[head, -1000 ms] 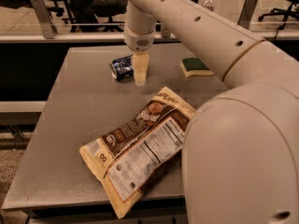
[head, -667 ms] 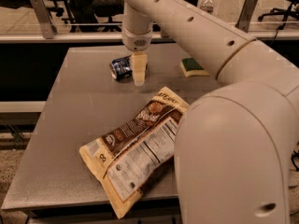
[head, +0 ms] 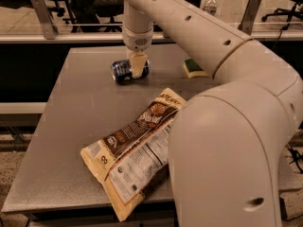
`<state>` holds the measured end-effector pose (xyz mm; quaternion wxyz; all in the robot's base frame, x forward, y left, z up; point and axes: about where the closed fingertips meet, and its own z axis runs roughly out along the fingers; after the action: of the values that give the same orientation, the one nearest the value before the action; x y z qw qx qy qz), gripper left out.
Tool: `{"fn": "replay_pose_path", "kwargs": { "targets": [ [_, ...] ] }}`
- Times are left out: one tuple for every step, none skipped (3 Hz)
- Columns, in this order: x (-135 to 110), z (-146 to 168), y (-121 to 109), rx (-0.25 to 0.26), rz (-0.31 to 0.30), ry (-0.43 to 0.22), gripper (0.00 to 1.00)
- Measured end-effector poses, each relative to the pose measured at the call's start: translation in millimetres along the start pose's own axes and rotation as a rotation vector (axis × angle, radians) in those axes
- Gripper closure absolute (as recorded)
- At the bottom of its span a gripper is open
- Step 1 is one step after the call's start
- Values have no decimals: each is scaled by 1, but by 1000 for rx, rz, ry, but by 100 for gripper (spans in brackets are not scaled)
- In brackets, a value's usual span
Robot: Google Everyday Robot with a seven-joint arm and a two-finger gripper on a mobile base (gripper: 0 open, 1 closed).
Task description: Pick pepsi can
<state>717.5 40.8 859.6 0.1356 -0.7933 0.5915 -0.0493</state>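
The pepsi can (head: 121, 71), small, dark blue with white markings, lies on its side at the far middle of the grey table (head: 71, 126). My gripper (head: 138, 66) hangs straight down from the white arm that reaches over the table. Its cream tip sits right at the can's right end and covers that part of it. The can rests on the table top.
A large brown and cream chip bag (head: 135, 150) lies in the near middle of the table. A green and yellow sponge (head: 194, 69) lies at the far right. A clear water bottle (head: 209, 4) stands beyond the rail. My arm's bulk covers the table's right side.
My gripper has moved a little left and farther away, from beside the can to over its right end. The can and the chip bag have not moved.
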Motion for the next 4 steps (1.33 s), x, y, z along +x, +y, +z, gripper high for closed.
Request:
{"fn": "replay_pose_path", "kwargs": {
  "targets": [
    [-2,-5,1,-1,-8,-5,72],
    [-8,-24,5,10,-20,-31,95],
    [-18,-57,13,20,-47,-68,100],
    [-30,-86,20,28,-73,-108,100]
  ]
}}
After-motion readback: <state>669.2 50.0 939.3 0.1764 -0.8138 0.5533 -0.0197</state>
